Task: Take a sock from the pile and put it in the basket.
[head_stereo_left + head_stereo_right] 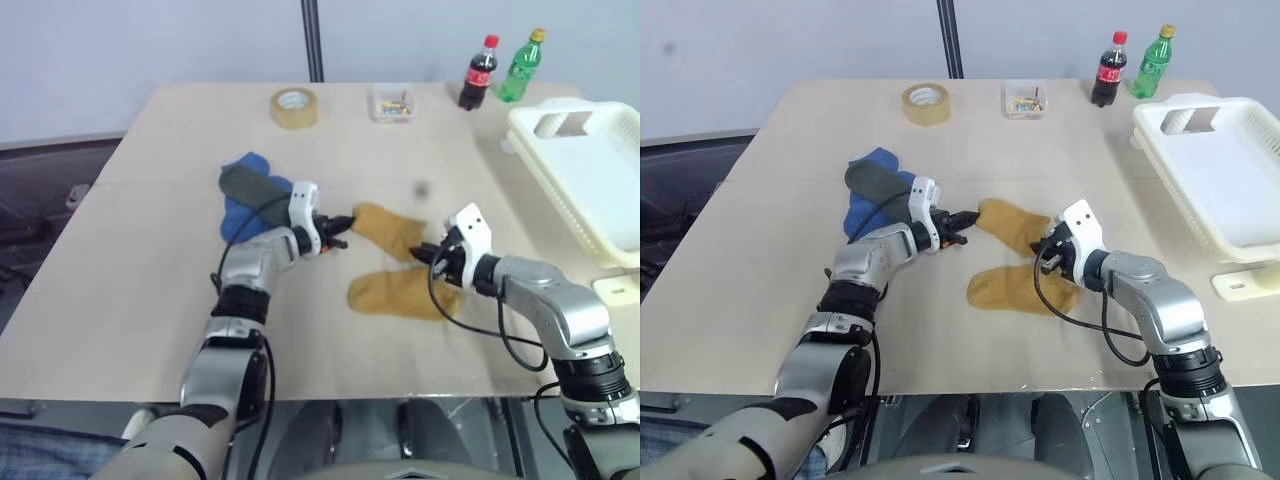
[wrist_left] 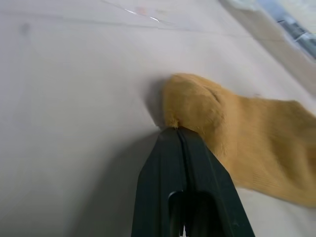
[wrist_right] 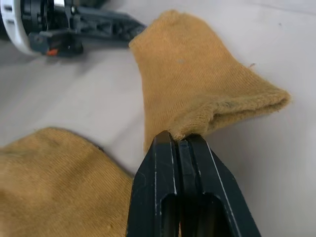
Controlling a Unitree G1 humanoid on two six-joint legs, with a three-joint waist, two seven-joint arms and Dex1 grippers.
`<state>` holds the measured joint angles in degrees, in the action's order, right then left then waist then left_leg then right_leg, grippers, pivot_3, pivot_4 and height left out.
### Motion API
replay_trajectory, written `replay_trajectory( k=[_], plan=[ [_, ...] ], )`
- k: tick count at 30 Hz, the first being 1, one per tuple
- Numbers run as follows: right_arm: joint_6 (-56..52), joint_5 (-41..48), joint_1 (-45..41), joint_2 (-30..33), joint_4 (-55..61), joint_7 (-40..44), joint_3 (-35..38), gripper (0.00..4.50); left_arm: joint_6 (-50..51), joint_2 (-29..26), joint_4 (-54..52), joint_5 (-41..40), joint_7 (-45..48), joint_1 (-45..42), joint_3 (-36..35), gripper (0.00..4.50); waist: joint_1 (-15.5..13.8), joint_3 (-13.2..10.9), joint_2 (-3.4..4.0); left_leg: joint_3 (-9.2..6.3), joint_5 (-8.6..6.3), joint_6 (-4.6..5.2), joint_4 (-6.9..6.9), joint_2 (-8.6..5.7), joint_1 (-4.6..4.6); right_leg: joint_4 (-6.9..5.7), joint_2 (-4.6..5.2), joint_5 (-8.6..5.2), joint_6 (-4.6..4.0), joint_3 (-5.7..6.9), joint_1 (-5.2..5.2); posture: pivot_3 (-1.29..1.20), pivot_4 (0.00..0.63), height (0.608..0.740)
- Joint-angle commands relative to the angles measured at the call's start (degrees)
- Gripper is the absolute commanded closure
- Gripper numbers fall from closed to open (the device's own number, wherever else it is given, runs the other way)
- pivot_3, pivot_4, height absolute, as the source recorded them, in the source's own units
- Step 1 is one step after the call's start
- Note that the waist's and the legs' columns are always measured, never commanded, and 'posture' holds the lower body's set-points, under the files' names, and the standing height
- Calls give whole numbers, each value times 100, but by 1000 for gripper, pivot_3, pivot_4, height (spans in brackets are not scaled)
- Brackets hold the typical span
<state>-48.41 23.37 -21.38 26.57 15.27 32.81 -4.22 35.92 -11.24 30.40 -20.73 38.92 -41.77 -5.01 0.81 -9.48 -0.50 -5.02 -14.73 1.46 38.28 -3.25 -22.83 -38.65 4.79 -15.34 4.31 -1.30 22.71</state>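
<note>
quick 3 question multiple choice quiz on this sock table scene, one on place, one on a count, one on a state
1. Where is the basket?
A. at the table's right edge
B. beside the tape roll
C. on the floor

2. How many mustard socks lie on the table?
A. one
B. two
C. four

3. What are the two hands doing?
A. both wide open above the table
B. each shut on an end of the same mustard sock
C. both inside the basket

Answers:
1. A, it sits at the right edge, past the bottles.
2. B, one held sock, another sock nearer the robot.
3. B, the left hand pinches one end, the right hand the other.
</note>
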Motion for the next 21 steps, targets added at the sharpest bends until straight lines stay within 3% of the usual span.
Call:
replay_trajectory(
  k=[1,12,21],
  plan=[
    [105,122,-22,12,325,122,38,4500,528,-69,-487,-372,130,269,-142,4482,1,0,0,0,-1,1,0,0,0,1,0,0,0,0,0,0,150,740],
    [-188,572,282,237,1121,300,252,4500,1530,-380,-2604,-1182,-126,1505,-472,4482,0,0,0,1,-2,1,-6,8,-2,9,0,0,0,-4,3,0,150,740],
    [-905,1374,440,673,1824,176,1055,4500,2029,-151,-5061,-2721,-311,2872,-809,4482,-15,-1,1,1,-8,9,-10,10,-9,24,20,0,-1,-4,2,0,150,740]
  ],
)
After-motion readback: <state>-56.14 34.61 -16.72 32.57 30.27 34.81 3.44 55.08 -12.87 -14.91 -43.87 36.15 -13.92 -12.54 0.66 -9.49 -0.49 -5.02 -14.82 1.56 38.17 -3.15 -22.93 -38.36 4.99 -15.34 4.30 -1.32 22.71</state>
